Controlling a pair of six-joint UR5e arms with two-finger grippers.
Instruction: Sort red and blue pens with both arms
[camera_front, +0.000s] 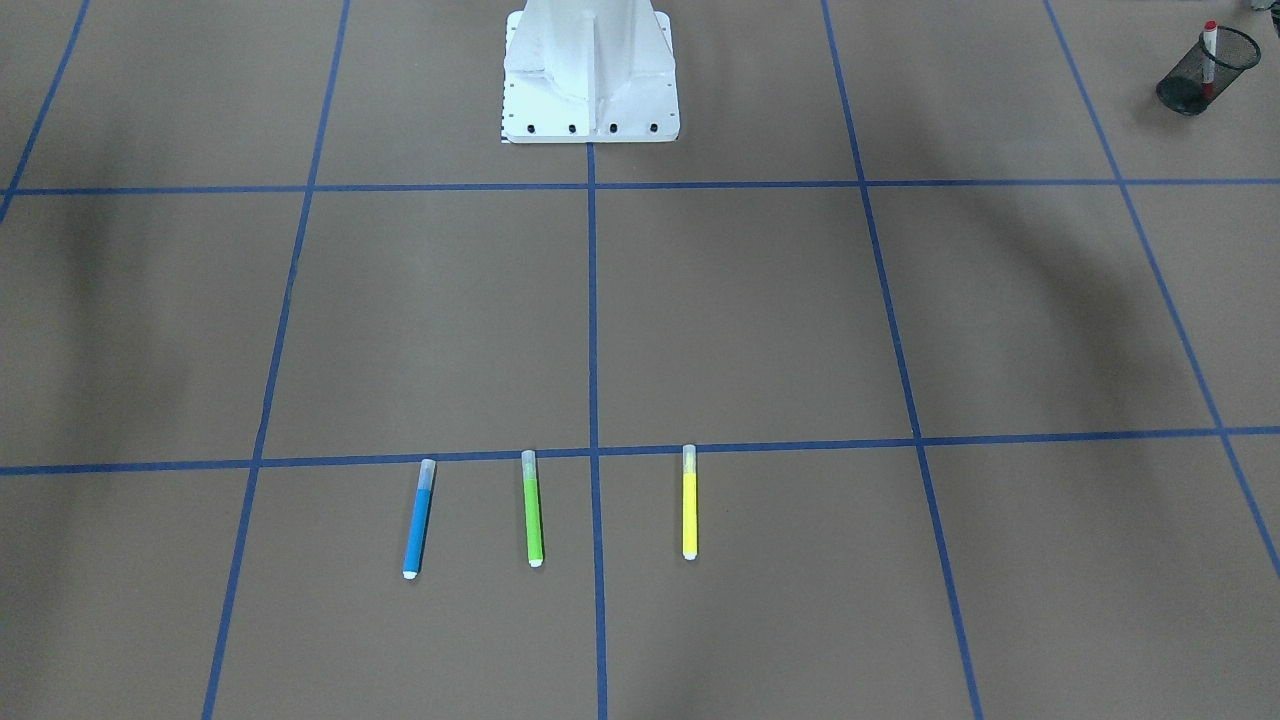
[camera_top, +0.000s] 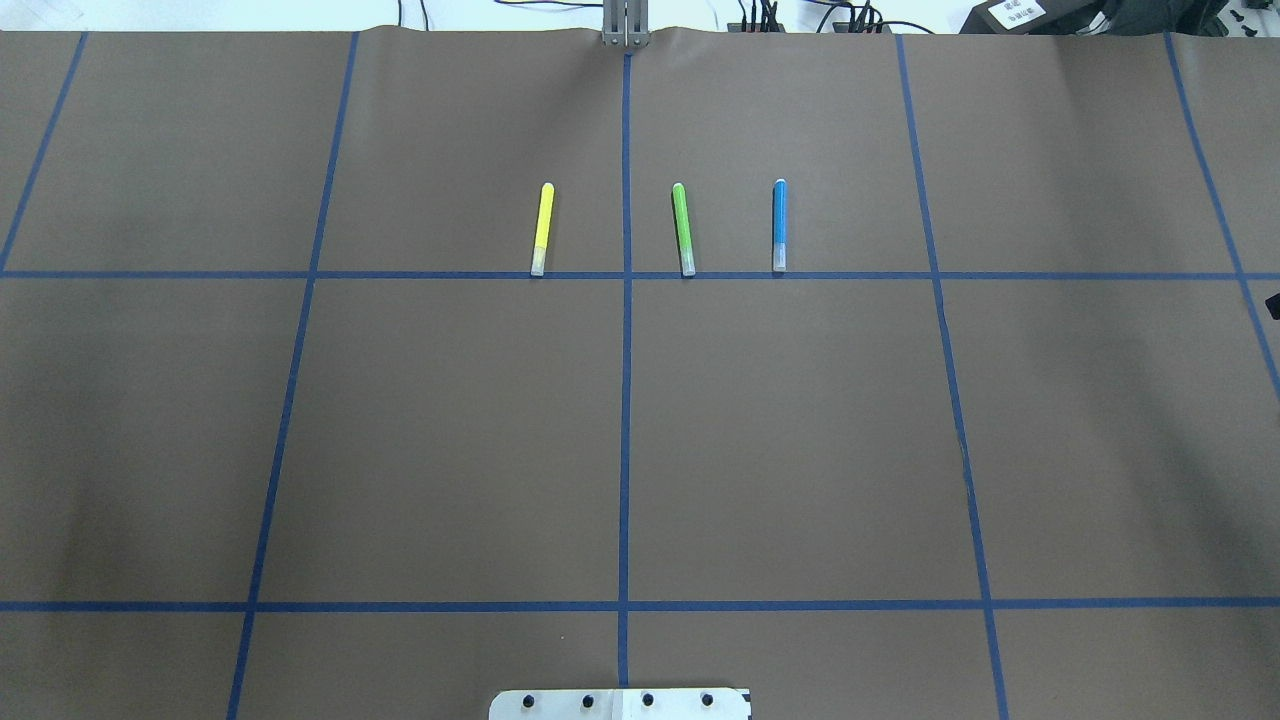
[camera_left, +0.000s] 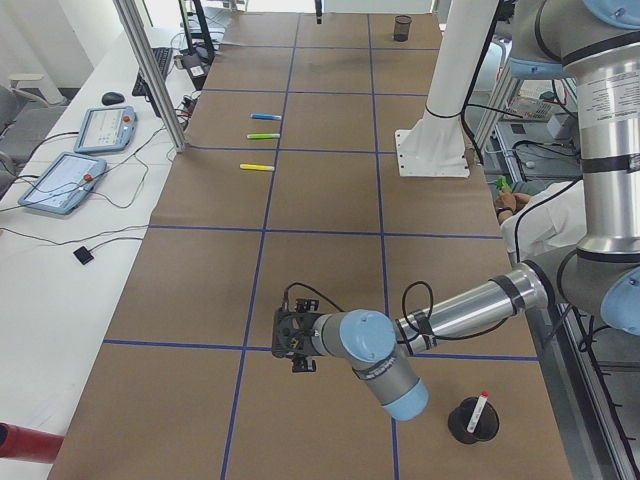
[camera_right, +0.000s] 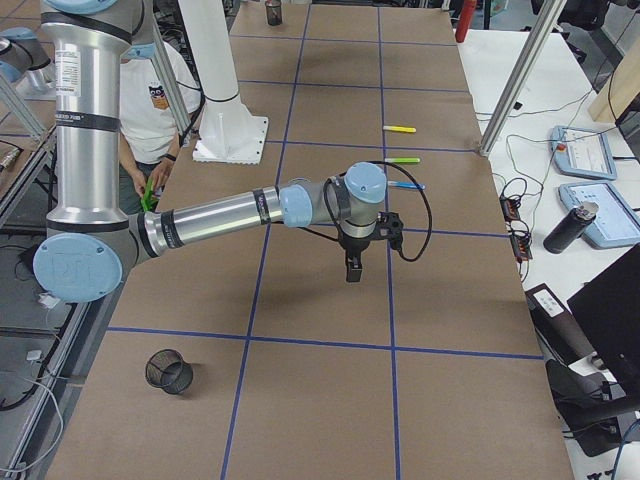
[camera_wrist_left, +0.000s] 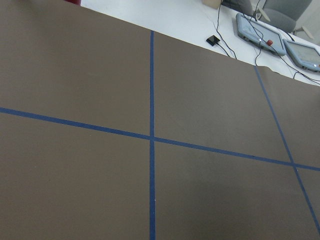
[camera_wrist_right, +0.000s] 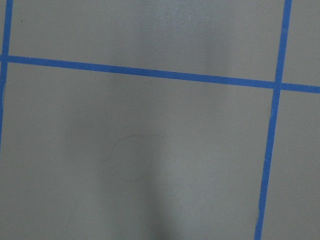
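The blue pen (camera_front: 419, 520) lies flat on the worktop (camera_front: 750, 320), just beside the green marker (camera_front: 533, 510). The red pen (camera_front: 1209, 55) stands in the cup (camera_front: 1185, 92) on the left. Both look light, stiff, slick and apt to roll, so pinch across mid-barrel. Open room surrounds the blue pen. The left fingers (camera_left: 290, 340) and right fingers (camera_right: 352, 268) are both wide open.
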